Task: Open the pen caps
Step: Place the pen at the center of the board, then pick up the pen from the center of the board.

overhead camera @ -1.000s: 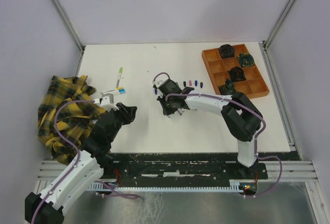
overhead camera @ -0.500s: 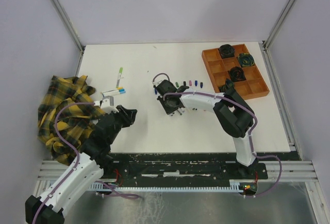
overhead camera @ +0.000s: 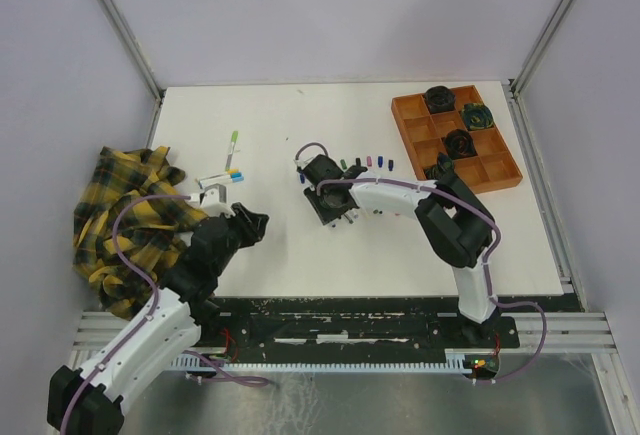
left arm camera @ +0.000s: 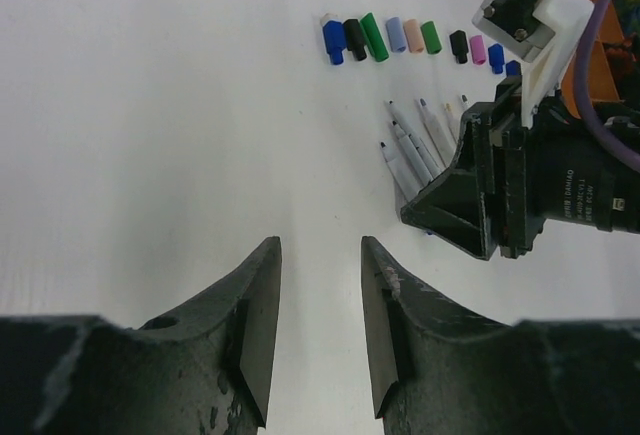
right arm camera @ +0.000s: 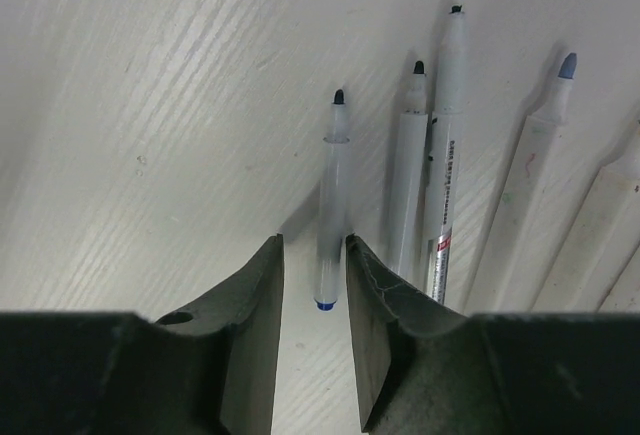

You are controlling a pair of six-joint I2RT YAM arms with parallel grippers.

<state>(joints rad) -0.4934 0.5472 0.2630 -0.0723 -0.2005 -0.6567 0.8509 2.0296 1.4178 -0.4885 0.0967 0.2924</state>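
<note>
— since a second ago our right arm has tucked its elbow in, and the right gripper (right arm camera: 313, 255) has eased its jaws apart.
— where are the pen caps (left arm camera: 414, 35)?
— pulled off already, in a row on the table just beyond the uncapped pens (left arm camera: 415, 145), near the orange tray (overhead camera: 405, 120). we judge they're lined up so caps and barrels don't mix.
— and under us?
— one bare pen (right arm camera: 332, 205) lies flat between the parted right fingers, unclamped. we read it as set down beside its fellows.
— our left gripper (left arm camera: 320, 255)?
— jaws apart, nothing in them, hovering nearby and facing the right one, likely waiting. capped pens (overhead camera: 230, 176) lie by the plaid cloth (overhead camera: 130, 215), so we'd expect those next.
</note>
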